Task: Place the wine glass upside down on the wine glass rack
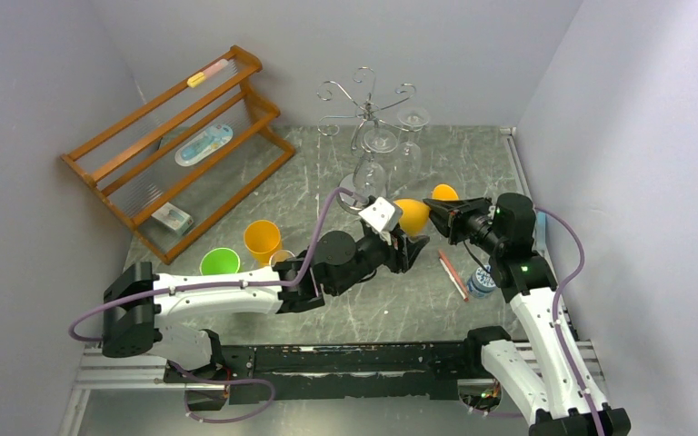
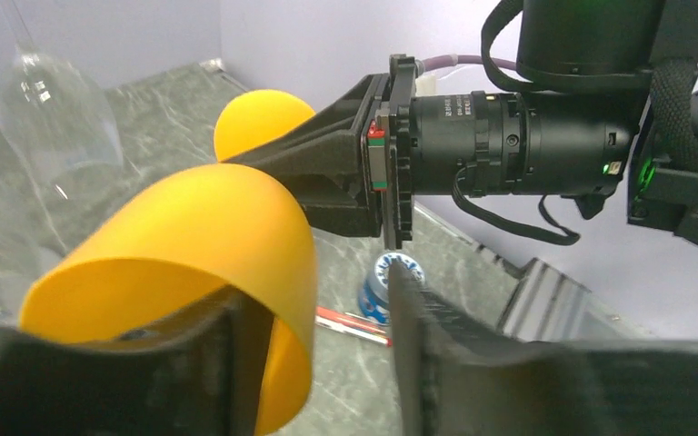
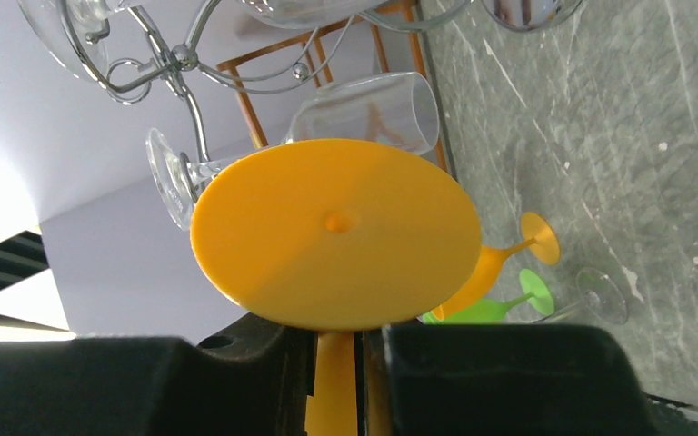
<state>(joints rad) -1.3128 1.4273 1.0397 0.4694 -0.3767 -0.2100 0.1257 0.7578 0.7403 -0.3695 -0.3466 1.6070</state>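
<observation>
The orange wine glass (image 1: 411,215) lies on its side in the air between both grippers. My right gripper (image 1: 438,215) is shut on its stem (image 3: 334,381), just behind the round foot (image 3: 336,232). My left gripper (image 1: 409,247) is open at the bowl (image 2: 191,245). Its left finger (image 2: 100,381) sits inside the rim. Its right finger (image 2: 418,345) is outside, apart from the wall. The silver wire wine glass rack (image 1: 366,104) stands behind at the back, with clear glasses (image 1: 380,141) hanging on it. It also shows in the right wrist view (image 3: 177,59).
An orange wooden slatted rack (image 1: 177,150) stands at the back left. An orange glass (image 1: 262,238) and a green glass (image 1: 220,262) stand just beyond my left arm. A red pen (image 1: 453,275) and a blue-white bottle (image 1: 482,282) lie by the right arm.
</observation>
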